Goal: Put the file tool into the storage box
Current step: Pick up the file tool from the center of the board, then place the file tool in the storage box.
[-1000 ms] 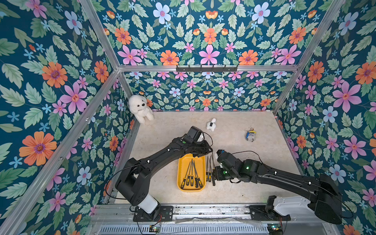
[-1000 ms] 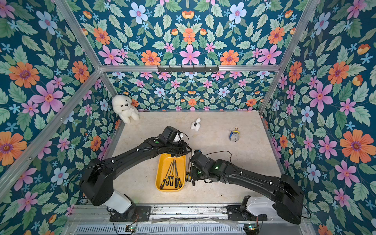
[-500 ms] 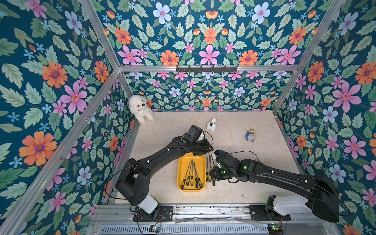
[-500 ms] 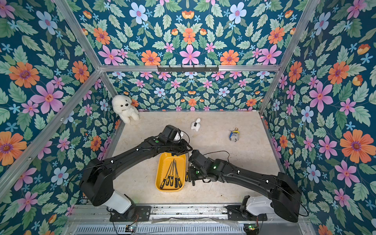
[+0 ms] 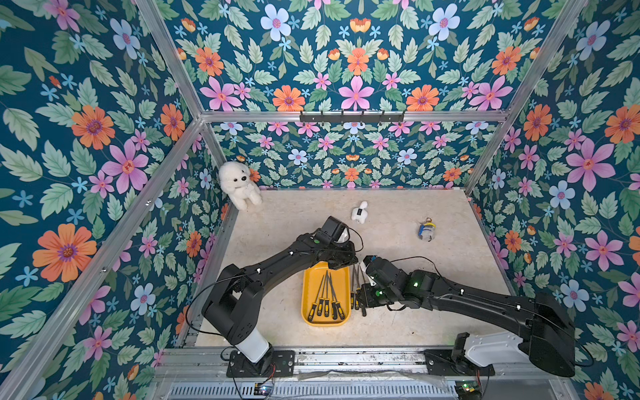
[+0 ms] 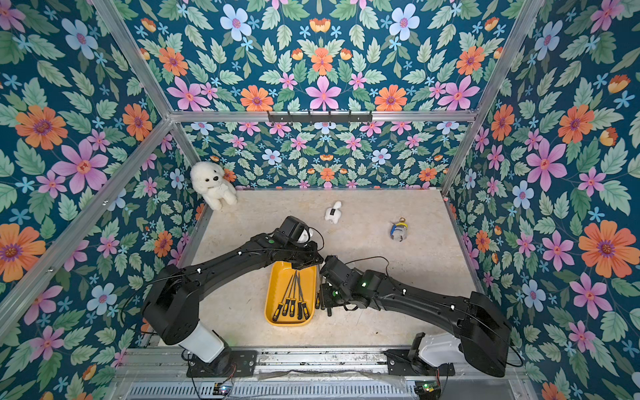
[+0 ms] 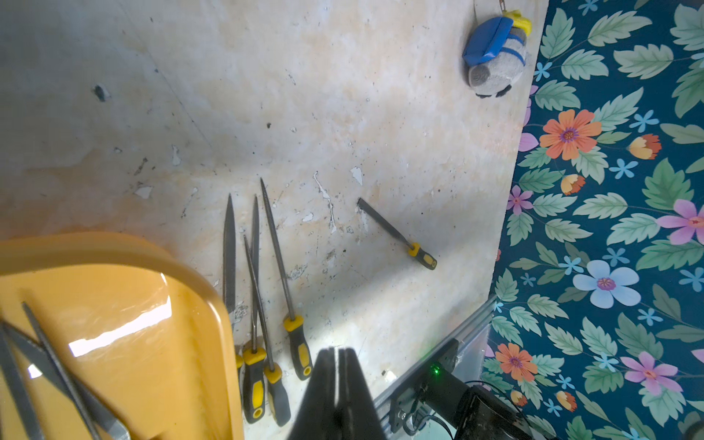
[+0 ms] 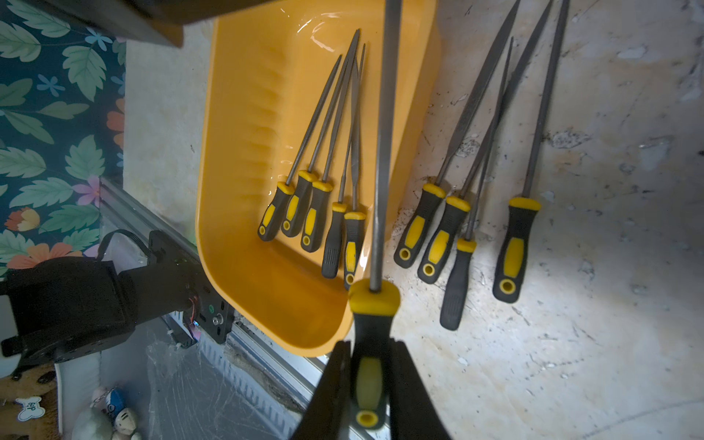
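The storage box (image 5: pixel 306 313) is a yellow tray near the front of the table, also seen in a top view (image 6: pixel 269 313). Several file tools (image 5: pixel 327 298) with black-and-yellow handles lie in it. More files (image 8: pixel 457 198) lie side by side on the table just right of it. My right gripper (image 8: pixel 367 384) is shut on the handle of one file tool (image 8: pixel 384 114), held over the tray's right rim (image 8: pixel 434 45). My left gripper (image 7: pixel 337 352) is shut and empty, above the tray's far end (image 7: pixel 125 244). Another file (image 7: pixel 400 232) lies apart, further right.
A white plush dog (image 5: pixel 240 185) sits in the far left corner. A small white toy (image 5: pixel 360 212) and a blue-grey keychain toy (image 5: pixel 426 231) lie at the back. Floral walls close in three sides, and a metal rail (image 5: pixel 346 360) runs along the front.
My left gripper's jaws have closed on nothing. The right gripper has shifted slightly left toward the tray with the file in it.
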You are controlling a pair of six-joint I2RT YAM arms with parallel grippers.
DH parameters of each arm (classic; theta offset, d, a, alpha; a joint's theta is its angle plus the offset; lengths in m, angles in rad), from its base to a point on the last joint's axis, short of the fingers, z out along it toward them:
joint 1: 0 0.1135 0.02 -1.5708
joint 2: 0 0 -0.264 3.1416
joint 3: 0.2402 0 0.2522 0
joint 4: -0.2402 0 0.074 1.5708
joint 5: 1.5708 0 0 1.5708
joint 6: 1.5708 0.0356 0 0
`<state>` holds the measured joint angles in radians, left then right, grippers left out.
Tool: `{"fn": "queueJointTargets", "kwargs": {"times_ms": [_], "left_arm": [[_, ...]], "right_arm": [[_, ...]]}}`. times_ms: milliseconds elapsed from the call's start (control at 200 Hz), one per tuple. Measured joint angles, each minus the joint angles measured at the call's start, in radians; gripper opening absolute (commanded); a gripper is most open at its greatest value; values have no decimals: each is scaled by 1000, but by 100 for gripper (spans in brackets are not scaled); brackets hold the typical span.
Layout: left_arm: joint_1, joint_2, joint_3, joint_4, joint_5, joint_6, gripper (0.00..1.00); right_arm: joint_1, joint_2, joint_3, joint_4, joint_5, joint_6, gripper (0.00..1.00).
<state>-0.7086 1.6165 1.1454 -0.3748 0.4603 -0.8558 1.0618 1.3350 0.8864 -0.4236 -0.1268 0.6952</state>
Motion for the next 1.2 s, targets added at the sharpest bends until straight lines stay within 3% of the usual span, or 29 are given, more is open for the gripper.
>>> {"fn": "queueJointTargets", "kwargs": {"times_ms": [145, 260, 485, 760, 1200], "left_arm": [[4, -10, 10, -31, -11, 22, 0], [37, -31, 26, -77, -10, 51, 0], [193, -105, 85, -249, -80, 214, 0], [223, -71, -33, -372, -249, 415, 0], [222, -66, -210, -248, -264, 388, 0]], "right_arm": [[0, 0, -1, 7, 2, 0, 58], [0, -6, 14, -2, 26, -3, 69], [-93, -85, -12, -4, 49, 30, 72], [-137, -41, -84, -43, 22, 98, 72], [-137, 137, -42, -83, -1, 127, 63]]}}
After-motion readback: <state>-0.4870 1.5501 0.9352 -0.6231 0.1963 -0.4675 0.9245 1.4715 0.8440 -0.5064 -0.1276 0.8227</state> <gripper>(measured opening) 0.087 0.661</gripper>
